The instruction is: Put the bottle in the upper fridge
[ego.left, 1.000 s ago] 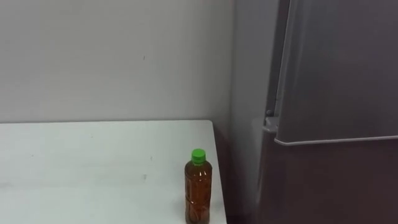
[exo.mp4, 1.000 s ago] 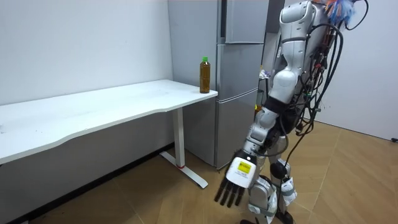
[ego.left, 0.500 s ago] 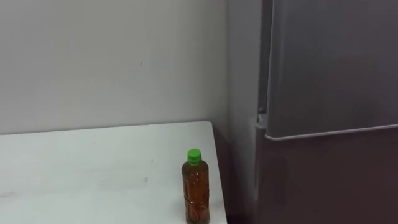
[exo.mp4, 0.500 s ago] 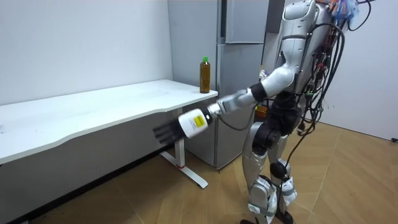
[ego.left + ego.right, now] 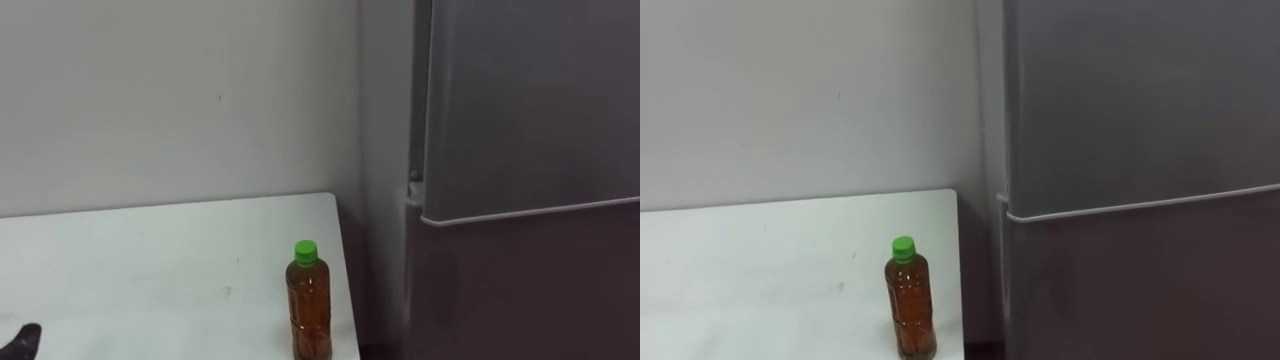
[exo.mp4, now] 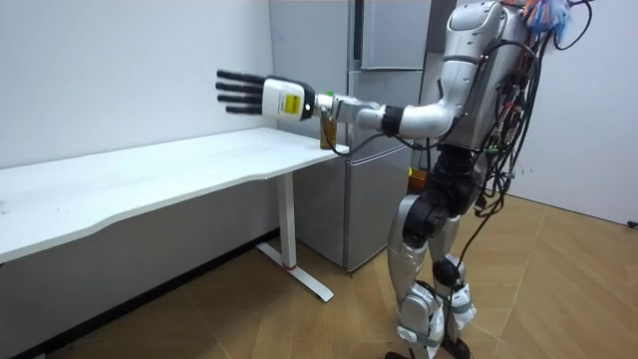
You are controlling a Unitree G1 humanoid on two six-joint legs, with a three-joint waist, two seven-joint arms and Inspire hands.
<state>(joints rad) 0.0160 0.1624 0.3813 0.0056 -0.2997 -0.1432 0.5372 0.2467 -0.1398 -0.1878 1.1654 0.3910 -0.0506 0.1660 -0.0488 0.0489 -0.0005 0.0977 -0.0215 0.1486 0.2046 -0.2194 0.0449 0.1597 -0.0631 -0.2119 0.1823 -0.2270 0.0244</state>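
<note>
A clear bottle (image 5: 307, 314) of brown drink with a green cap (image 5: 903, 247) stands upright near the right end of the white table (image 5: 140, 265). Just to its right is the grey fridge, whose upper door (image 5: 530, 110) is closed. In the room view my left arm is stretched out level above the table, and the left hand (image 6: 261, 96) is open with straight fingers, to the room view's left of the bottle (image 6: 326, 135). A dark fingertip of that hand (image 5: 24, 340) peeks in at the lower left of the left eye view, far from the bottle.
I stand in front of the fridge (image 6: 384, 150), beside the table's end. The table (image 6: 150, 175) is long and runs along a plain wall. The fridge's lower door (image 5: 1140, 290) is closed too. Wooden floor lies behind me.
My left arm has swung up from hanging low by my legs to reaching out level over the table. The bottle has stayed put; the head camera shifted slightly.
</note>
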